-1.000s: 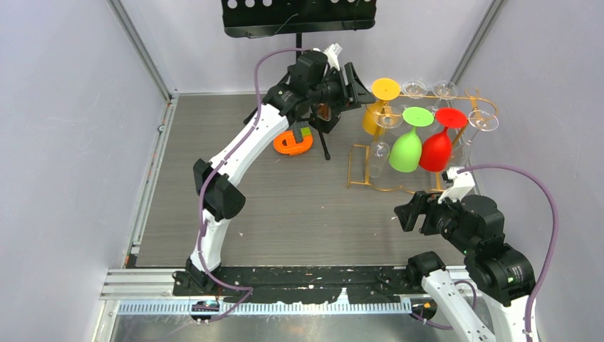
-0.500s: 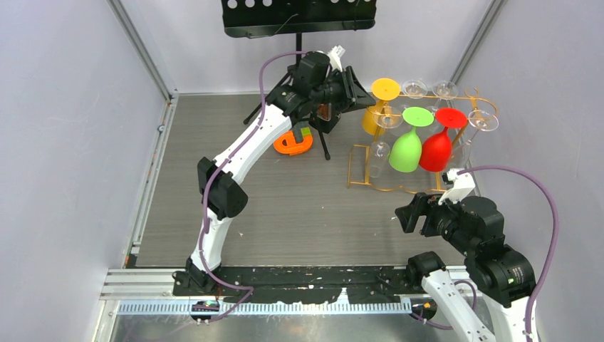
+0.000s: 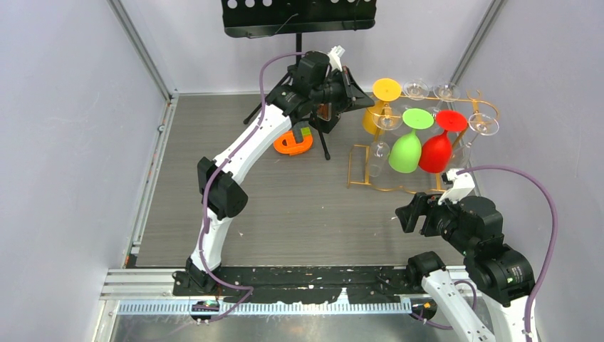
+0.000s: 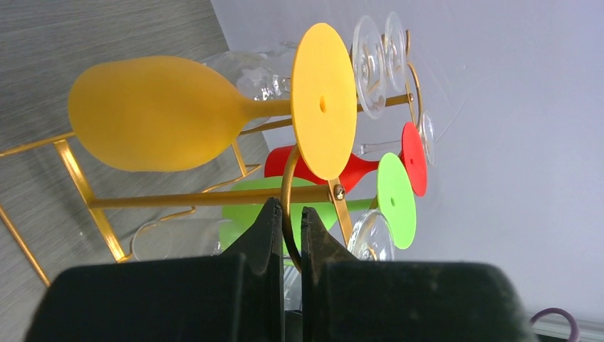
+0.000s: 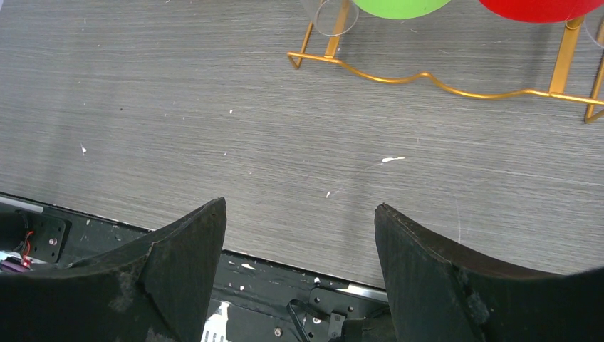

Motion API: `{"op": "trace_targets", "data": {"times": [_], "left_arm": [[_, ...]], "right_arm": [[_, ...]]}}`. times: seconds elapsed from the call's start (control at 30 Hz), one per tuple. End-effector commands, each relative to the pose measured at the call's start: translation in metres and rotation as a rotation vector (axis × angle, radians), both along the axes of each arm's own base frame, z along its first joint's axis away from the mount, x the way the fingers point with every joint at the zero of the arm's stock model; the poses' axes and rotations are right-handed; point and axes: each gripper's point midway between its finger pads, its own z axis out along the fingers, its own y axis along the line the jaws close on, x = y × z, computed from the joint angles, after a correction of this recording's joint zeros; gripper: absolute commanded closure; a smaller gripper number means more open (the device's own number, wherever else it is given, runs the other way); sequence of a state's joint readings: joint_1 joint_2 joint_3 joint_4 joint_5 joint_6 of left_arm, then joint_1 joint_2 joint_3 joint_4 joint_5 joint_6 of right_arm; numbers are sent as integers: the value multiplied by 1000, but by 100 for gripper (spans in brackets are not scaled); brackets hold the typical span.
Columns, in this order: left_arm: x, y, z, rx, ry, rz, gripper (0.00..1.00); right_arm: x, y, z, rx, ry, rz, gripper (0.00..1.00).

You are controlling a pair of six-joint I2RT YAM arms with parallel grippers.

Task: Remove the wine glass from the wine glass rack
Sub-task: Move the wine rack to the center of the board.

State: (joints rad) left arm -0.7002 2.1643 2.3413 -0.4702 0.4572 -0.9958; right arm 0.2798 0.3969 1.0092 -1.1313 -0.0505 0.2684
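The gold wire wine glass rack (image 3: 385, 189) stands at the right of the table with several glasses hanging upside down from it. A yellow wine glass (image 3: 375, 114) hangs at its left end, with a green one (image 3: 406, 151) and a red one (image 3: 435, 149) in front, and clear glasses (image 3: 379, 158) among them. My left gripper (image 3: 354, 88) is at the rack's top left corner. In the left wrist view its jaws (image 4: 288, 216) are shut on the rack's curled scroll hook (image 4: 286, 187), just below the yellow glass's foot (image 4: 324, 100). My right gripper (image 5: 299, 214) hangs open and holds nothing, near the rack's front base wire (image 5: 427, 80).
A black music stand (image 3: 299, 16) stands at the back, its tripod legs behind the left arm. An orange ring-shaped object (image 3: 293, 142) lies left of the rack. Grey walls close in both sides, and a black mounting strip (image 3: 313, 281) runs along the near edge.
My left gripper's jaws have closed from open onto the rack's scroll hook. The right arm has stayed where it was.
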Motion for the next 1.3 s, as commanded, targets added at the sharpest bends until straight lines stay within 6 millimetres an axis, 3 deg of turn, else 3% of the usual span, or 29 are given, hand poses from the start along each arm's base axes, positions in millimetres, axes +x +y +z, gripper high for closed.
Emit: {"op": "trace_targets", "data": {"times": [0.0, 0.73, 1.27], "left_arm": [[-8, -2, 28, -59, -77, -36, 100], [-27, 19, 37, -52, -78, -16, 100], [-27, 25, 62, -67, -79, 27, 100]], "right_arm": [[2, -1, 9, 6, -34, -12, 18], [2, -4, 30, 1, -66, -16, 18], [4, -5, 35, -6, -71, -23, 18]]}}
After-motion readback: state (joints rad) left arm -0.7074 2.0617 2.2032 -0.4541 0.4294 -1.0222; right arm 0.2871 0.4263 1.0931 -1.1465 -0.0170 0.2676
